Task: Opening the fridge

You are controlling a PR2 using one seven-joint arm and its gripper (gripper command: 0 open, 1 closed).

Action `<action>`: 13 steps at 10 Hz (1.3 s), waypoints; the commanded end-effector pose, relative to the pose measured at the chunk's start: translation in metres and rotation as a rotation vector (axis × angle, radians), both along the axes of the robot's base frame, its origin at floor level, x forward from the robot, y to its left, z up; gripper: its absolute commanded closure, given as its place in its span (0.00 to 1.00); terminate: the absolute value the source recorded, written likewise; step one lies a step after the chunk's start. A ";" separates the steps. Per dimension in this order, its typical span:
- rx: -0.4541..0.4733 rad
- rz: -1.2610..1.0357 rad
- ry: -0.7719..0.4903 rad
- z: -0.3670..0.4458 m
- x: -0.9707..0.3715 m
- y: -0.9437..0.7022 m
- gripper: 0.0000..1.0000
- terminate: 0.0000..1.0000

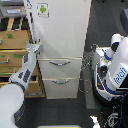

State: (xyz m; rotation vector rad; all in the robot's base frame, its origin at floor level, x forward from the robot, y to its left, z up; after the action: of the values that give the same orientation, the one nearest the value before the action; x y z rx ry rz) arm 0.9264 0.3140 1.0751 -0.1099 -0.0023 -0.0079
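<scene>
Here, the fridge (61, 45) stands upright, 2 drawer handles level; my gripper (34, 48) meets its left edge, jaw state indiscernible, top cropped.

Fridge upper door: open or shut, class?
Shut. The fridge door's left edge, where the gripper reaches, shows no gap.

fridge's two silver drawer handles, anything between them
In the exterior view, only plain white drawer front and the seam between the two drawers separate the upper handle from the lower handle of the fridge; nothing else sits there.
</scene>
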 end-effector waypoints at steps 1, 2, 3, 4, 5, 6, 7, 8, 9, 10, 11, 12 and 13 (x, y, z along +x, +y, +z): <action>-0.100 -0.071 0.037 -0.012 0.020 -0.021 1.00 0.00; -0.101 -0.072 0.041 -0.012 0.019 -0.021 1.00 0.00; -0.106 -0.072 0.044 -0.014 0.017 -0.020 1.00 0.00; -0.116 -0.073 0.047 -0.014 0.016 -0.018 1.00 0.00; -0.126 -0.071 0.050 -0.015 0.015 -0.017 1.00 0.00; -0.124 -0.072 0.050 -0.016 0.015 -0.018 1.00 0.00; -0.126 -0.071 0.051 -0.016 0.014 -0.017 1.00 0.00; -0.128 -0.072 0.051 -0.015 0.014 -0.017 1.00 0.00; -0.128 -0.074 0.052 -0.014 0.012 -0.018 1.00 0.00; -0.131 -0.123 0.041 -0.004 -0.005 -0.032 1.00 0.00; -0.129 -0.164 0.030 0.005 -0.021 -0.044 1.00 0.00; -0.111 -0.283 -0.009 0.037 -0.088 -0.074 1.00 0.00; -0.098 -0.332 -0.031 0.056 -0.120 -0.085 1.00 0.00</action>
State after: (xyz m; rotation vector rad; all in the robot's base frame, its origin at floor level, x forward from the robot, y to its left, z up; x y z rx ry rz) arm 0.9098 0.2833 1.0651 -0.2535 0.0692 -0.1570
